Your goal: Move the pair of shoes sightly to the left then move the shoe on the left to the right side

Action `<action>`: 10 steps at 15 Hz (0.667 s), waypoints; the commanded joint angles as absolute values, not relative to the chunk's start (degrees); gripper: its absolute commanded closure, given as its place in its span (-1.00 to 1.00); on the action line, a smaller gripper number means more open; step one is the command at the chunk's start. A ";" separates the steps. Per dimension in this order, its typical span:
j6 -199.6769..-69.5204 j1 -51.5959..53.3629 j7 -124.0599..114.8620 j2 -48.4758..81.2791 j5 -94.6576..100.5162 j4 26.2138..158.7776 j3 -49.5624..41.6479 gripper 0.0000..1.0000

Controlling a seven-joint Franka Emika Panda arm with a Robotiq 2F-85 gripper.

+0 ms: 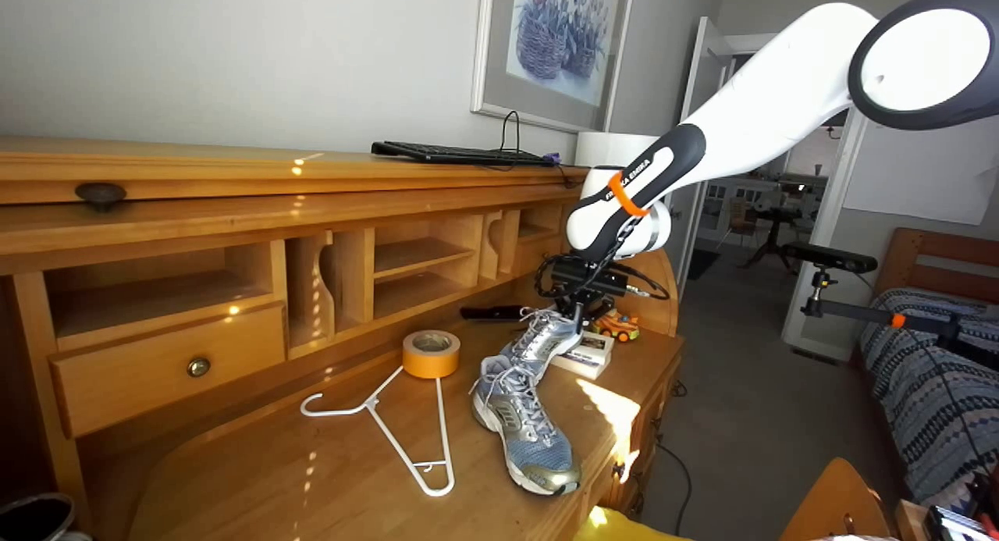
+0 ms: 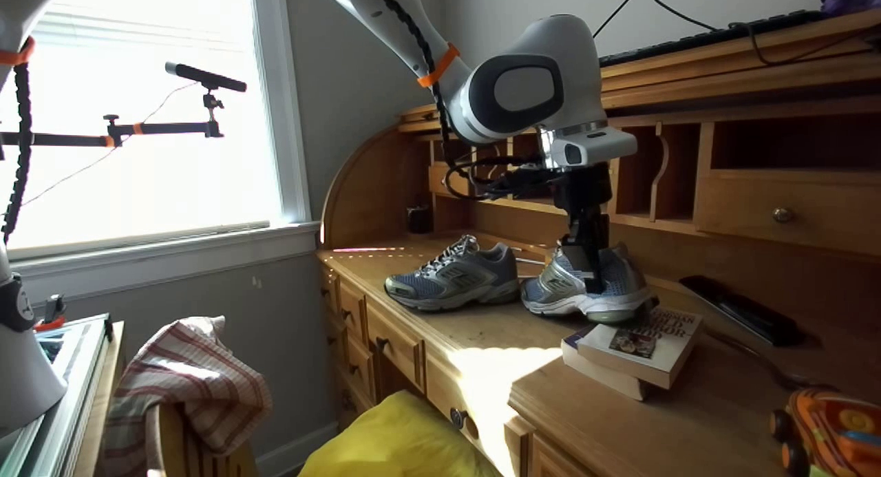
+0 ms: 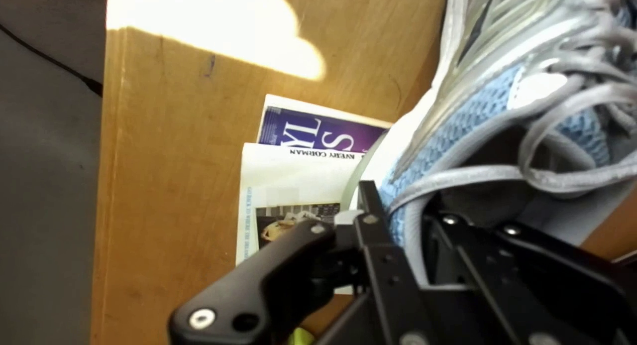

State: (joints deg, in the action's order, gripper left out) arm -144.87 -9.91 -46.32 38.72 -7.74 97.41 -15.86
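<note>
Claw point(image 3: 402, 205) nearly closed, pinching one sneaker point(image 2: 555, 284), heel point(image 2: 619, 310) perhaps touching books point(image 2: 666, 343), matching sneaker point(image 2: 458, 279) beside

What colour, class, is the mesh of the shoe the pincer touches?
The shoe mesh is light blue, showing best in the wrist view.

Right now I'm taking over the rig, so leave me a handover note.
End effector: one finger inside, one outside a shoe; whether it's clamped is unclear.
Where: that shoe's heel is over the books, contact unclear; the other shoe is on the desk, beyond the first's toe.
Done: end effector placed; leftward shift can't be confirmed.
Left: likely the left-to-right shoe move, then release.
</note>
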 commanded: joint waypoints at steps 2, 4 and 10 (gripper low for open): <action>-147.46 -12.57 -40.02 36.69 -10.12 98.61 -13.60 0.97; -148.23 -13.20 -37.82 35.91 -10.88 99.08 -13.26 0.95; -147.68 -14.91 -30.31 32.52 -12.89 100.22 -12.31 0.94</action>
State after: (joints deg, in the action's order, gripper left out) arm -147.29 -13.06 -36.37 36.27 -10.54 97.55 -14.41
